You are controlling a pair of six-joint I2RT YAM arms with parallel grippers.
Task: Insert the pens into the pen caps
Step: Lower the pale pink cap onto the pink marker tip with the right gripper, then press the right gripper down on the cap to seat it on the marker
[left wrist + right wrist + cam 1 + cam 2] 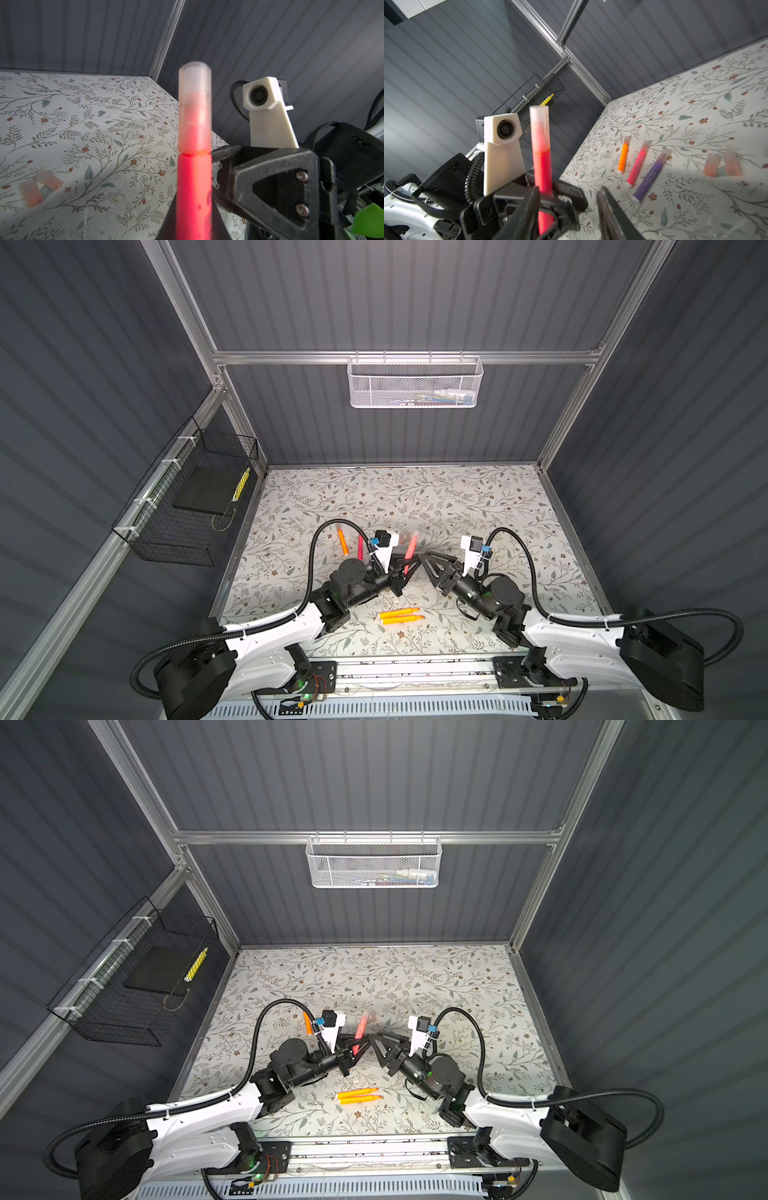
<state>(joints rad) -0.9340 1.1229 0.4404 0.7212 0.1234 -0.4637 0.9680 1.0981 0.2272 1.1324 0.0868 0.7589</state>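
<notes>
Orange capped pen (342, 542): flat on the floral table (478, 497), left of and beyond the held pink pen (194, 182).
Left gripper (194, 224): clamped on that pen's lower barrel, pen raised off the table.
Cap (195, 108): translucent, rim meeting the barrel shoulder (looks fully seated).
Axis: near upright, slightly tilted; capped end up.
Right gripper (569, 191): right of the held pink pen, jaws apart, holding nothing.
Handling: light, stiff, smooth plastic, likely slippery; grip mid-barrel, not the cap (it could pull off).
Remaining: two bare orange pens (400, 612) nearer the robot than the held pink pen; loose caps (712, 165) beyond it.
</notes>
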